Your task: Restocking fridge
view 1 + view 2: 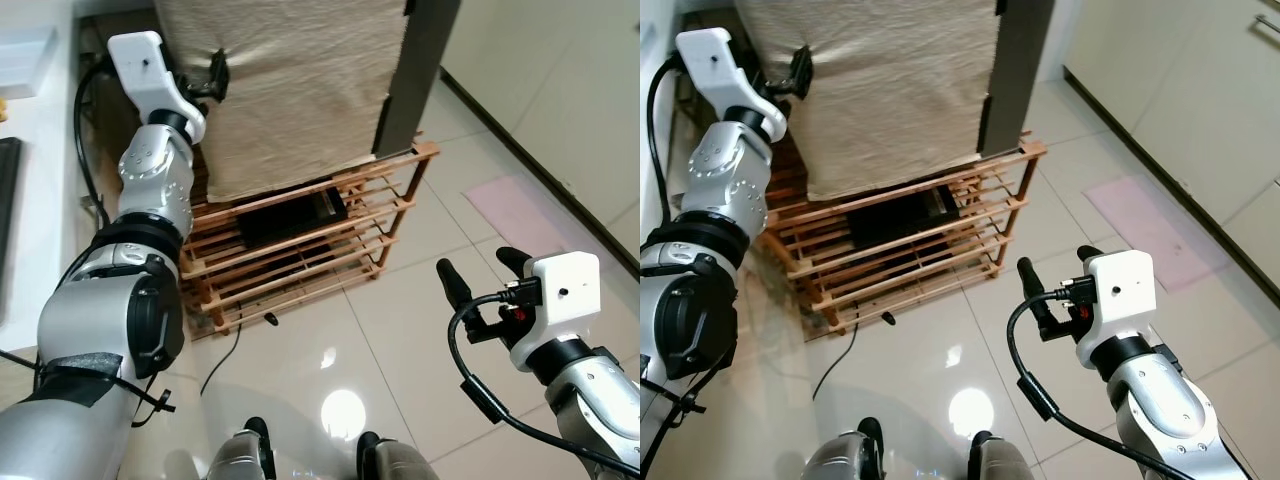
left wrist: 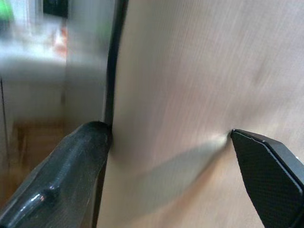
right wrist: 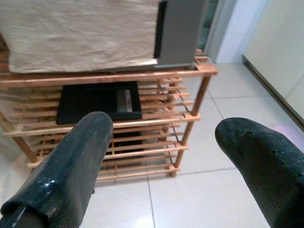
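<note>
Glossy white floor tiles fill the foreground, with a bright lamp reflection just ahead of the robot's own feet. Nearest of all, the right gripper hangs out over bare floor, fingers spread wide and holding nothing; it looks parked in reserve, well apart from everything, pointing towards the rack so it can step in when needed. A pale pink mat lies further off to the right, by the cream cupboard fronts.

Moving deeper in, a wooden slatted rack stands on the tiles, and a flat black box rests on one of its shelves. On top of that rack sits the fridge, a grey cabinet draped in a beige cloth that hangs down its front.

And up there is the action: the left arm is stretched high, and the left gripper is right at the cloth's left edge. In the left wrist view its fingers stand apart, one tip against the dark seam of the fridge door, the other out over the fabric, so the door edge lies between them, not yet pinched. My read: it's feeling for the door edge to pull the fridge open, and that loose cloth could bunch into the grip.
</note>
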